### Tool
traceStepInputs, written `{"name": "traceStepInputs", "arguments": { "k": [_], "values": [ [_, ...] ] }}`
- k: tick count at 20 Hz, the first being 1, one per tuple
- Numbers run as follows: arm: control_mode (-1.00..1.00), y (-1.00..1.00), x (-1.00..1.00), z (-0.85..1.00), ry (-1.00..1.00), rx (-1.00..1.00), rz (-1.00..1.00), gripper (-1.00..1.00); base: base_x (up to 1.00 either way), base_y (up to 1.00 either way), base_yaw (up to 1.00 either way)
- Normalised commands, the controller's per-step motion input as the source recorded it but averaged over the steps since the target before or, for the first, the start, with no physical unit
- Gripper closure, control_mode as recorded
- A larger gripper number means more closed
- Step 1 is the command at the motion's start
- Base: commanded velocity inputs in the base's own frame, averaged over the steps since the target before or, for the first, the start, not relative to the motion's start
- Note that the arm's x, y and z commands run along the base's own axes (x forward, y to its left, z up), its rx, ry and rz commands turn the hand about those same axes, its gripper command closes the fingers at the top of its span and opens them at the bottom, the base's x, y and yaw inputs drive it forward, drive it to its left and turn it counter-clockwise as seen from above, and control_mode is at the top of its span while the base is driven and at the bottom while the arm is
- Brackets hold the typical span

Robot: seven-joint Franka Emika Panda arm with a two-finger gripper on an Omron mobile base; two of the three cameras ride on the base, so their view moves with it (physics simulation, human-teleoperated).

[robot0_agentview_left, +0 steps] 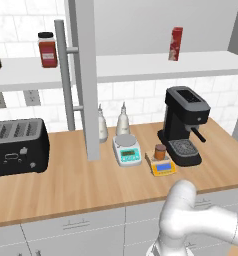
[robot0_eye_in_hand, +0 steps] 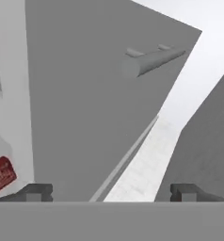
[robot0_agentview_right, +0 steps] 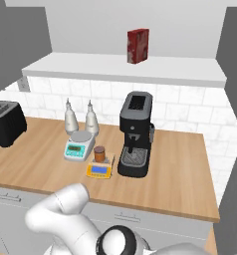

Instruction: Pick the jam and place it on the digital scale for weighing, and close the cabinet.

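- Jam [robot0_agentview_left: 160,151] stands upright on the grey plate of the yellow scale [robot0_agentview_left: 163,166], lid on top.
- Scale sits on the wooden desk [robot0_agentview_left: 81,185], just left of the coffee machine [robot0_agentview_left: 183,125] and touching or nearly touching its base; from the right base camera the jam [robot0_agentview_right: 99,153] and scale [robot0_agentview_right: 99,169] take the same spot beside the machine [robot0_agentview_right: 135,134].
- Left of the coffee machine, past the yellow scale, a white-and-teal scale [robot0_agentview_left: 127,149] lies flat; behind it stand two pale bottles [robot0_agentview_left: 122,121], close together near the tiled wall.
- Far left of the coffee machine, a black toaster [robot0_agentview_left: 17,146] rests on the desk.
- Cabinet [robot0_agentview_left: 86,75] above the coffee machine is open: its left door stands edge-on to the left base camera, bar handle [robot0_agentview_left: 65,75] facing left, and the white shelf [robot0_agentview_left: 141,65] is exposed.
- On that shelf, above the coffee machine, a tall red box [robot0_agentview_left: 175,43] stands upright; well to the left of the door a red jar with a black lid [robot0_agentview_left: 47,49] stands too.
- Fingers [robot0_eye_in_hand: 36,192] are spread wide with nothing between them; the gripper [robot0_eye_in_hand: 111,193] faces a grey cabinet door whose bar handle [robot0_eye_in_hand: 151,60] shows ahead, apart from the tips.
- Red box [robot0_eye_in_hand: 1,174] appears at the left edge of the hand camera.
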Motion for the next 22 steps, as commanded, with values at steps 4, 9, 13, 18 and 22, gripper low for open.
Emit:
{"name": "traceStepInputs", "arguments": {
  "k": [4, 9, 13, 18, 22],
  "values": [
    [-1.0, 0.31, -0.03, 0.85, -0.52, 0.0, 0.07, -1.0, 0.0, 0.0, 0.0],
    [-1.0, 0.76, -0.03, 0.82, -0.48, -0.02, 0.14, -1.0, 0.0, 0.0, 0.0],
    [-1.0, 1.0, 0.0, 0.85, -0.36, -0.14, 0.13, -1.0, 0.0, 0.0, 0.0],
    [-1.0, 1.0, 0.02, 0.74, -0.18, -0.28, 0.0, -1.0, 0.0, 0.0, 0.0],
    [-1.0, 1.0, 0.51, 0.52, 0.04, -0.28, -0.13, -1.0, 0.0, 0.0, 0.0]
  ]
}}
